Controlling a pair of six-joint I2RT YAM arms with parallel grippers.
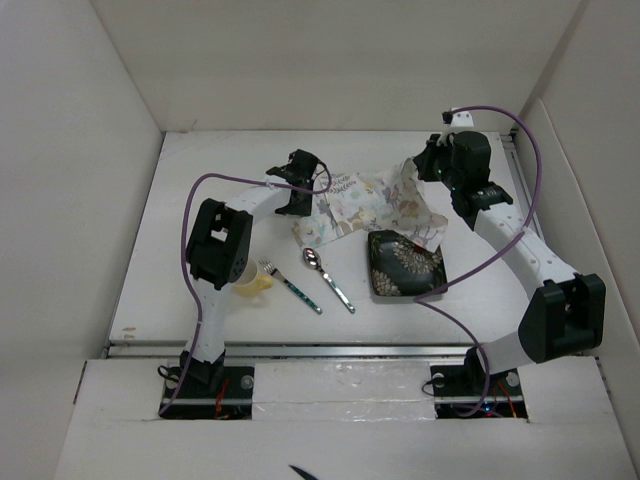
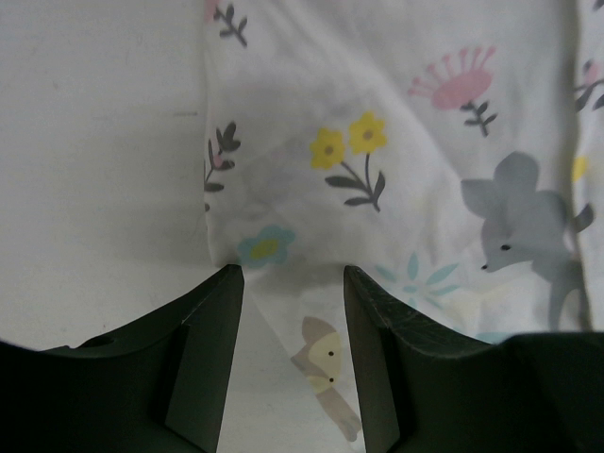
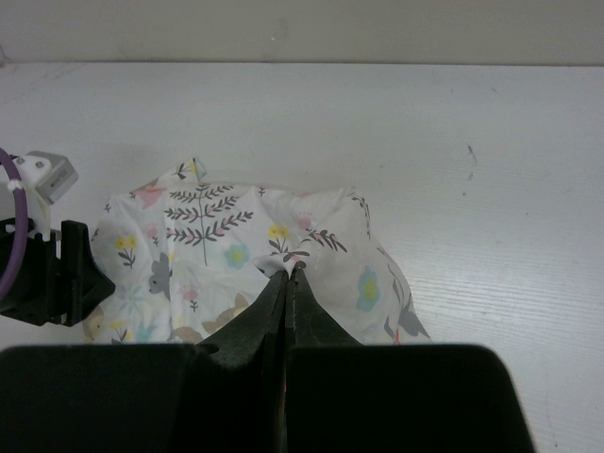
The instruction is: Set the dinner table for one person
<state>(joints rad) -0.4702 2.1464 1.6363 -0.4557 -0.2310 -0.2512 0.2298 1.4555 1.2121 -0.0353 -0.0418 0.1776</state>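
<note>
Surroundings: White walls are closing in three sides of the workspace.
Dinner table: the dinner table (image 1: 200, 180) is stretching across the whole floor of that enclosure, and it is carrying every item in view.
Placemat: a floral placemat (image 1: 365, 205) is lying rumpled toward the far middle of the table, with its right side rising off the surface in a peak.
Right gripper: the right gripper (image 3: 288, 274) is pinching a fold of the cloth, its fingers pressed together on the fabric with no gap showing.
Left gripper: the left gripper (image 2: 293, 274) is hovering spread over the mat's left edge, with cloth showing between its fingers and nothing being gripped.
Step in hand: the arms are probably working at spreading the mat flat.
Doing it well: the left fingers should be closing on the very edge, not on a doubled fold. Both arms should then be drawing apart evenly and lowering together, so that no wrinkle is being trapped and the cloth is not sweeping the plate.
Plate: a dark patterned plate (image 1: 405, 263) is sitting just near of the mat, touching its near right corner, and is holding nothing.
Cup: a yellowish cup (image 1: 254, 286) is peeking out from under the left arm; its contents are hidden.
Cutlery: a spoon (image 1: 328, 278) and a fork (image 1: 290, 286) are lying loose between cup and plate.
</note>
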